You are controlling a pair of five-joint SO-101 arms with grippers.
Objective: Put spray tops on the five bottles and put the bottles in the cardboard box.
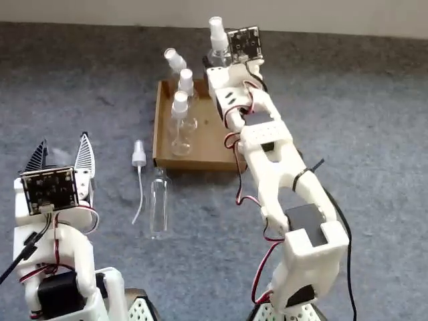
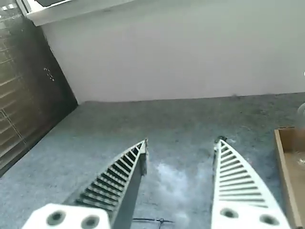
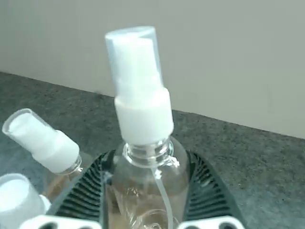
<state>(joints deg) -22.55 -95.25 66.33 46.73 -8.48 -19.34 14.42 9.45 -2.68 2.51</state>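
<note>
On the grey carpet (image 1: 361, 114) beside the box (image 1: 207, 144) lie a bare bottle (image 1: 158, 200) and a loose spray top (image 1: 138, 157), just apart, with the left gripper (image 1: 65, 142) near them, jaws wide and holding nothing. Three capped bottles (image 1: 180, 124) lean in the box, and the right gripper (image 3: 148, 200) is clamped on a fourth bottle (image 3: 145, 157), clear with a white top, upright at the box's far edge. A pale wall (image 2: 190, 57) runs behind.

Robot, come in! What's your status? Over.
Left claw open over table. Right claw shut on capped bottle at box. Three bottles boxed. Last bottle, top off, on table.
</note>
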